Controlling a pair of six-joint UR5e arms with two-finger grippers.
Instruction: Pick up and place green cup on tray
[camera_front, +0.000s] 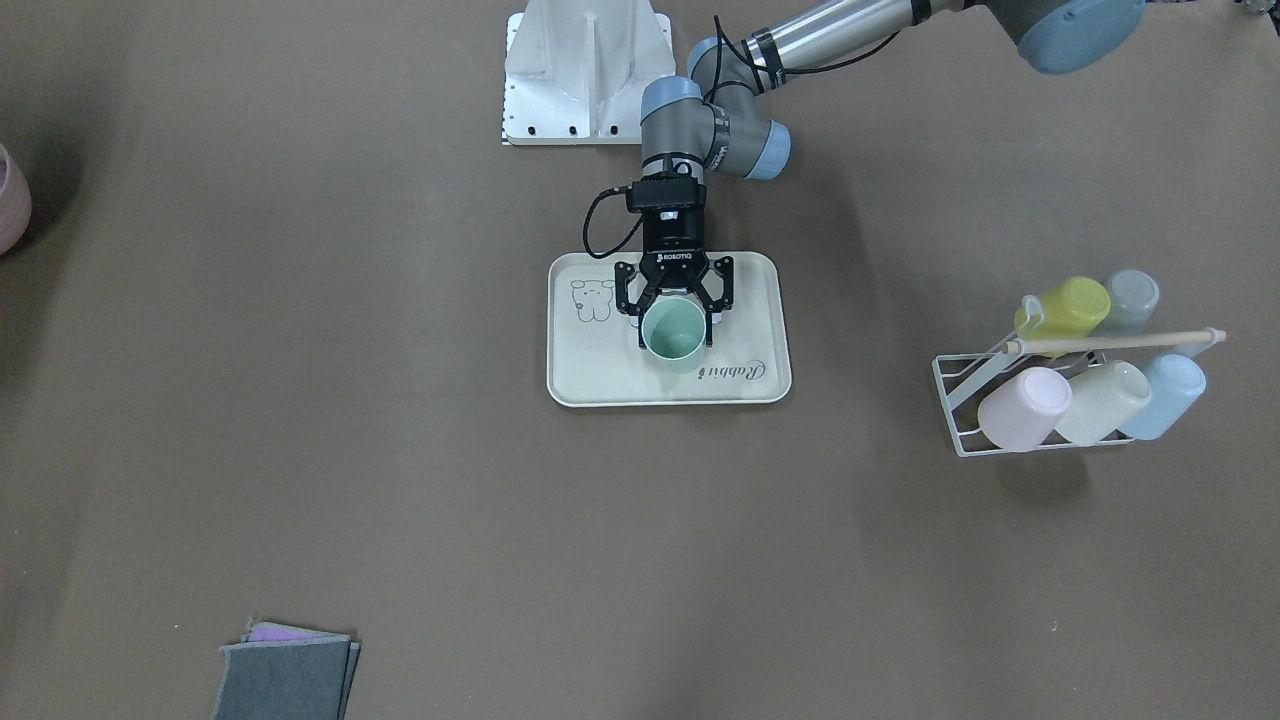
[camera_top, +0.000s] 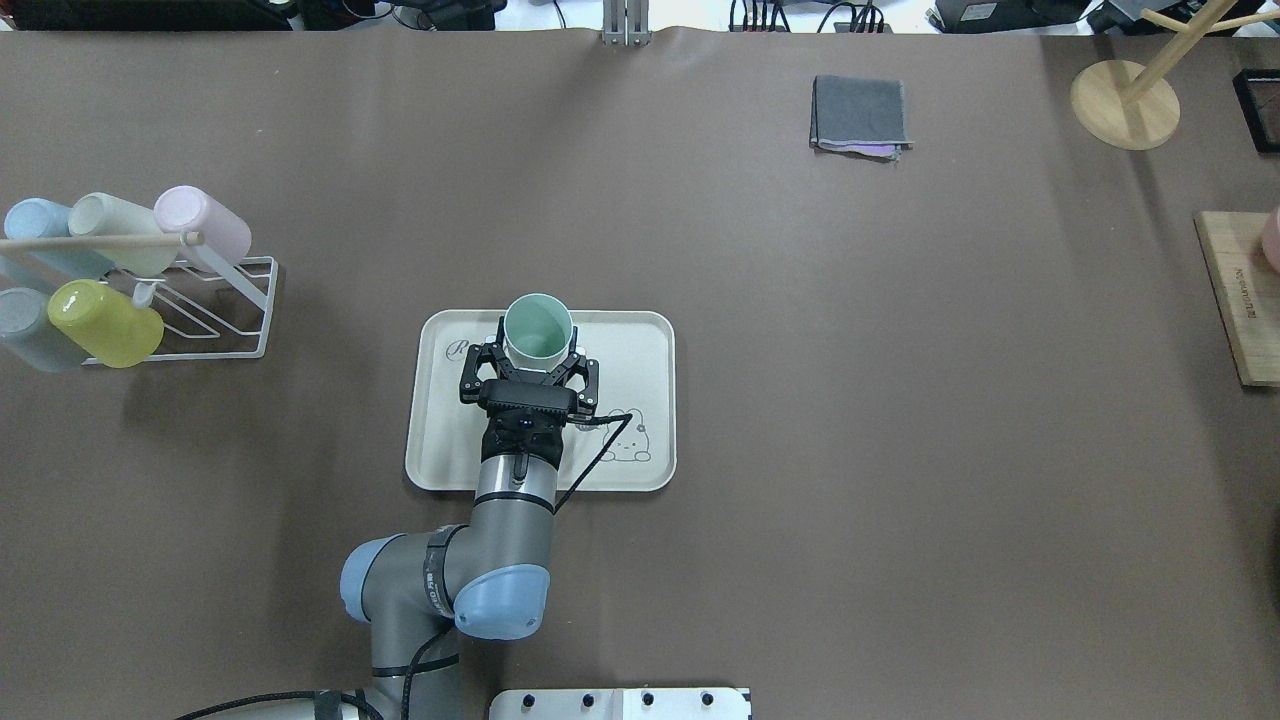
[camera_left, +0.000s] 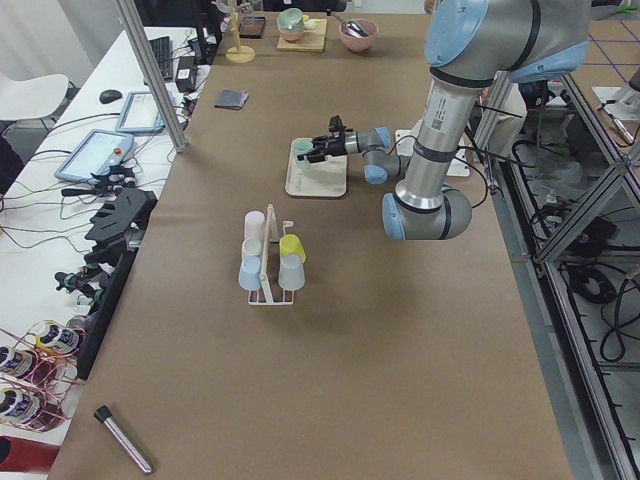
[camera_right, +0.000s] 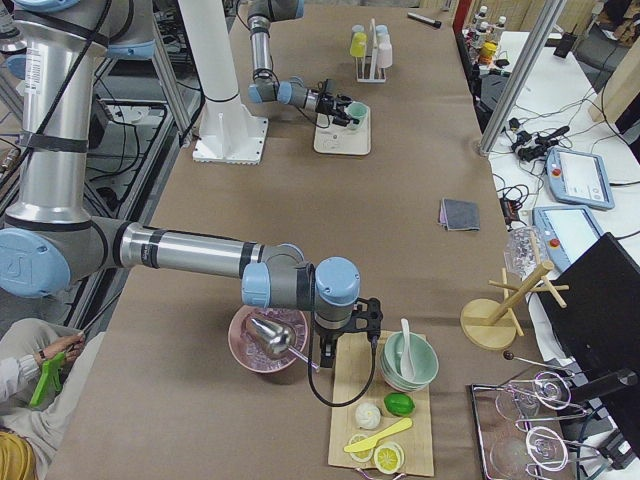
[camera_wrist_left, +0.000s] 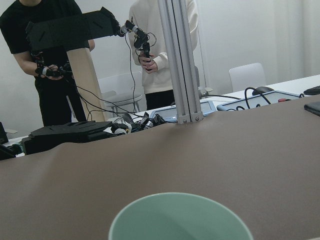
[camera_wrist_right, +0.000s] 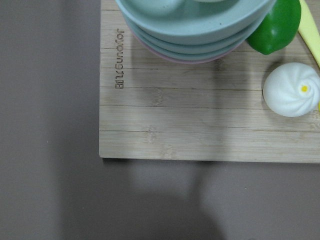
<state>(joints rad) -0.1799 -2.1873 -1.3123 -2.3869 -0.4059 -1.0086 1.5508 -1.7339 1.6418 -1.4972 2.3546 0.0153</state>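
The green cup (camera_front: 673, 330) stands upright with its mouth up on the cream tray (camera_front: 745, 300), near the "Rabbit" script. It also shows in the overhead view (camera_top: 538, 328) and fills the bottom of the left wrist view (camera_wrist_left: 180, 220). My left gripper (camera_front: 676, 322) reaches in level over the tray (camera_top: 640, 350). Its fingers (camera_front: 714, 318) stand spread on either side of the cup, just outside its rim, so it looks open. My right gripper (camera_right: 325, 345) shows only in the exterior right view, over a pink bowl and a wooden board; it is open.
A white wire rack (camera_top: 225, 310) with several pastel cups lies to the tray's left in the overhead view. Folded grey cloths (camera_top: 860, 115) lie far across the table. The wooden board (camera_wrist_right: 200, 120) carries stacked bowls (camera_wrist_right: 195, 25), a lime and a white bun.
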